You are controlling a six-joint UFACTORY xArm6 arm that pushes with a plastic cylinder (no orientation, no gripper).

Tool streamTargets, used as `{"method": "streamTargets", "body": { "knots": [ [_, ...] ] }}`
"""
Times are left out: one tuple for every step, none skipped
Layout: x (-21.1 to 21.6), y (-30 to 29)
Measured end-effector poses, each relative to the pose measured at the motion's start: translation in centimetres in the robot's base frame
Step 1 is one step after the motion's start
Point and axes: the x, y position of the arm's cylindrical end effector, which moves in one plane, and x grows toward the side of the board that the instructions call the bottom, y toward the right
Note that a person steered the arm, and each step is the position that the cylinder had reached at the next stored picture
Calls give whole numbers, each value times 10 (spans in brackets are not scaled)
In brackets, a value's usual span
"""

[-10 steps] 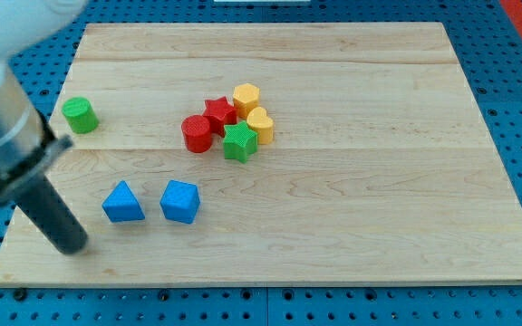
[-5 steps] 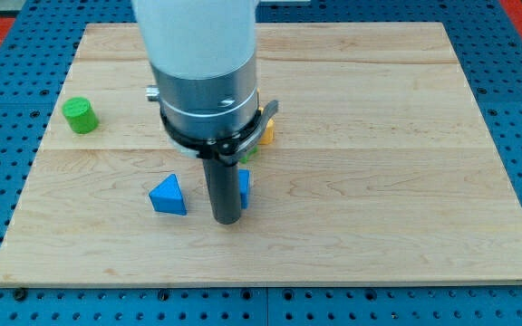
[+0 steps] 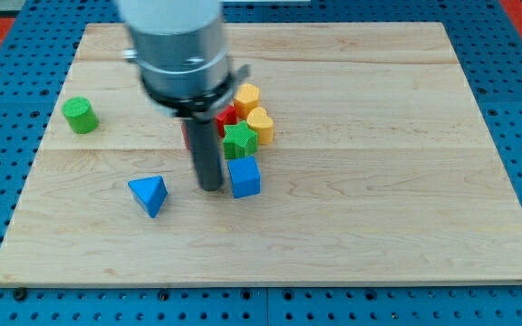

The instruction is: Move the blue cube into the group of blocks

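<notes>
The blue cube (image 3: 244,177) lies just below the green star block (image 3: 239,140), close to or touching it. The group holds the green star, a yellow hexagon block (image 3: 246,96), a yellow heart-shaped block (image 3: 259,124) and red blocks (image 3: 227,115) partly hidden behind the arm. My tip (image 3: 210,186) rests on the board right beside the blue cube's left side. The arm's grey body (image 3: 175,45) covers the group's left part.
A blue triangular block (image 3: 149,194) lies to the left of my tip. A green cylinder (image 3: 80,115) stands near the board's left edge. The wooden board (image 3: 379,181) sits on a blue pegboard surface.
The arm swept in from the left edge. The blue cube moved right and up toward the green star. The blue triangle shifted and turned. My tip moved back across the board and slightly left in the last half second.
</notes>
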Motion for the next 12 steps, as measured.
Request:
{"method": "streamTargets", "body": {
  "knots": [
    [-2, 58],
    [14, 61],
    [21, 101],
    [16, 130],
    [-2, 129],
    [-26, 117],
    [-27, 118],
    [-51, 186],
    [-69, 136],
    [-69, 124],
    [-51, 151],
    [-53, 109]
  ]
}}
